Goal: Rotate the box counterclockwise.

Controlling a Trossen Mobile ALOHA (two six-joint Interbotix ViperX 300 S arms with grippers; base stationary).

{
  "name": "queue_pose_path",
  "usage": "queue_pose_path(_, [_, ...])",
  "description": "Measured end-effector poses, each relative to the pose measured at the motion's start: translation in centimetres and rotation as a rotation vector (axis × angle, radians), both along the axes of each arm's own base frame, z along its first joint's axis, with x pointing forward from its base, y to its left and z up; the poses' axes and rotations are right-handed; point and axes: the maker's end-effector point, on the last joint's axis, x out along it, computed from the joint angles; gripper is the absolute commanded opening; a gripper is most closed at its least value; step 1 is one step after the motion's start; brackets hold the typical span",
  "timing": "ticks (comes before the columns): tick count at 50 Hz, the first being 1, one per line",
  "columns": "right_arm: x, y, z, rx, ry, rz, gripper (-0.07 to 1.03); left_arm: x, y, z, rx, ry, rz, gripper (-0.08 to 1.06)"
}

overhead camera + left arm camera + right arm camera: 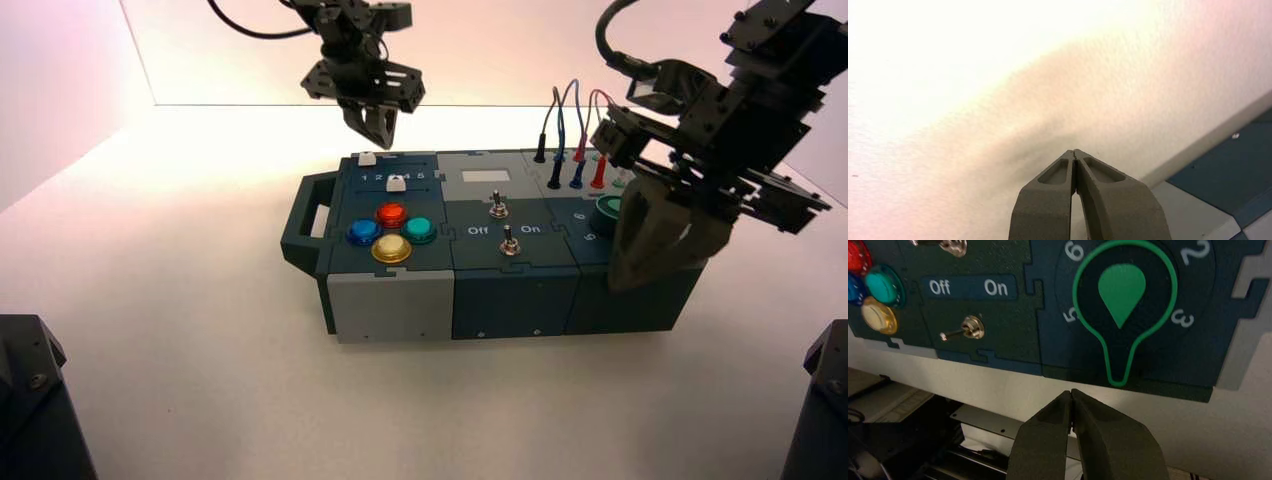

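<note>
Box: the dark box (pixel 515 305) is lying across the middle of the frame, its long axis running left to right, its light-grey corner (pixel 390 308) facing the lower left.
Left gripper: the left gripper (pixel 379 142) is hanging just beyond the far edge, near the upper-left corner; it is pressing its tips together, grasping nothing.
Right gripper: the right gripper (pixel 1072 391) is pointing down by the near edge at the box's right end, also clenched and empty; whether it is touching the wall, I cannot tell.
Turning pair: the grippers are standing at diagonally opposite corners, each nearer its own end. The coming move is likely asking the right one to push toward the top of the frame and the left one toward the bottom.
Obstacles: the green knob (pixel 1122 292) is sitting close to the right gripper, and wires (pixel 561 120) are rising at the upper right; a high sweep could be snagging them.
End handle: the left handle (pixel 296 225) is sticking out leftward.
</note>
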Motion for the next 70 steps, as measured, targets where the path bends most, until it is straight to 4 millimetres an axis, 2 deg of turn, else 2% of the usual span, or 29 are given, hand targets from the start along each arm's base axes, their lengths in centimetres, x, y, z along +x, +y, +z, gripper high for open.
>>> queue_pose_path(30, [-0.6,-1.0,-3.0,-0.095,0.117,0.025,-0.02,-1.6,-0.3,-0.5,0.029,0.069,-0.027,-0.03])
queue_pose_path(39, [0.6,-1.3,-3.0,-0.111,0.100,0.034,-0.02,-2.2,-0.4,-0.7,0.037,0.085,-0.036,-0.03])
queue_pose_path(53, [2.3,-2.1,-2.8,-0.127,0.067,0.026,-0.02,-2.9,0.0,0.4,0.034,0.082,-0.037,-0.03])
queue_pose_path(70, [6.5,-1.8,-2.8,-0.154,0.034,0.059,-0.02,-3.9,1.0,1.7,0.029,0.070,-0.030,-0.03])
